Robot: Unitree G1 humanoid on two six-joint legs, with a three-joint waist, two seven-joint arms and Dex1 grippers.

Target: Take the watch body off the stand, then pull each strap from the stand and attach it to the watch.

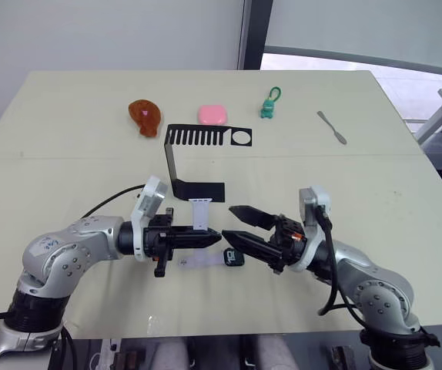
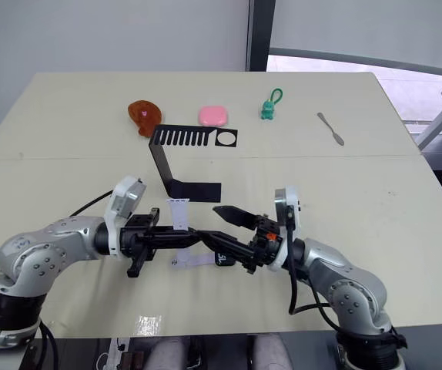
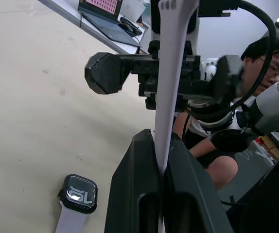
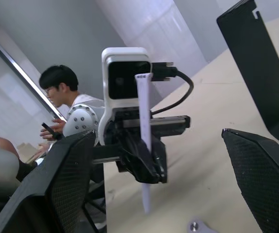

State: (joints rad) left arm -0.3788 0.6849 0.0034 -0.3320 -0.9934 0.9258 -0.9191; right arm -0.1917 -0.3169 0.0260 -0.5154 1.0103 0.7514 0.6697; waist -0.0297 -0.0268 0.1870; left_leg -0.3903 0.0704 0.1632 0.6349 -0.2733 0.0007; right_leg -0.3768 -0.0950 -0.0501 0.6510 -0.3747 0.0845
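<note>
Pale table against grey wall; stand mid-table; watch body lying flat with one strap attached; left gripper clamped on second strap; right gripper fingers apart; person seated behind in wrist views

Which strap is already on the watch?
The strap lying flat on the table, joined to the watch body. The other strap stands upright, pinched in the left gripper.

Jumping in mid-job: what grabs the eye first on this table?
The left gripper pinches a pale strap upright near the table's front, facing the open right gripper. Between them lies the watch body, one strap already on it. Behind stands the black stand.
</note>
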